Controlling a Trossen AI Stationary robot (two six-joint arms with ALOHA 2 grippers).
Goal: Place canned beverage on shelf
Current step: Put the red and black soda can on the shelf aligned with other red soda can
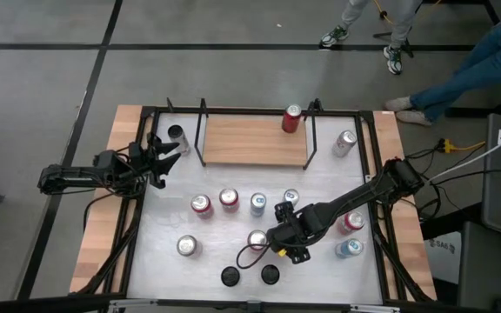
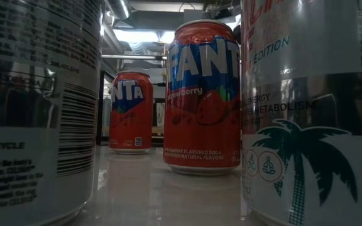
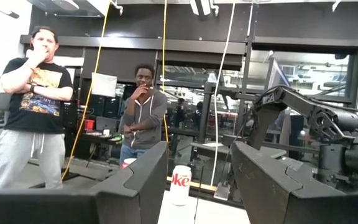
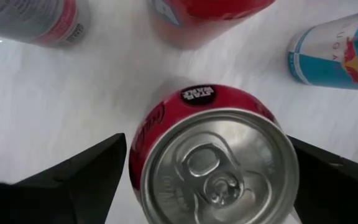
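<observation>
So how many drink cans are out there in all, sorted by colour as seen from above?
Red drink cans: 5
Blue or blue-and-white drink cans: 3
Silver drink cans: 2
Black-topped drink cans: 3
Total: 13

Open right end effector (image 4: pixel 207 180) straddles red can (image 4: pixel 213 162)

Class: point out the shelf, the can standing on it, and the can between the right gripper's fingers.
Shelf (image 1: pixel 242 141), high view, bare middle of the wooden board.
Can on shelf (image 1: pixel 292 118), high view, its red side.
Can between fingers (image 4: pixel 219 171), right wrist view, its silver lid.
</observation>
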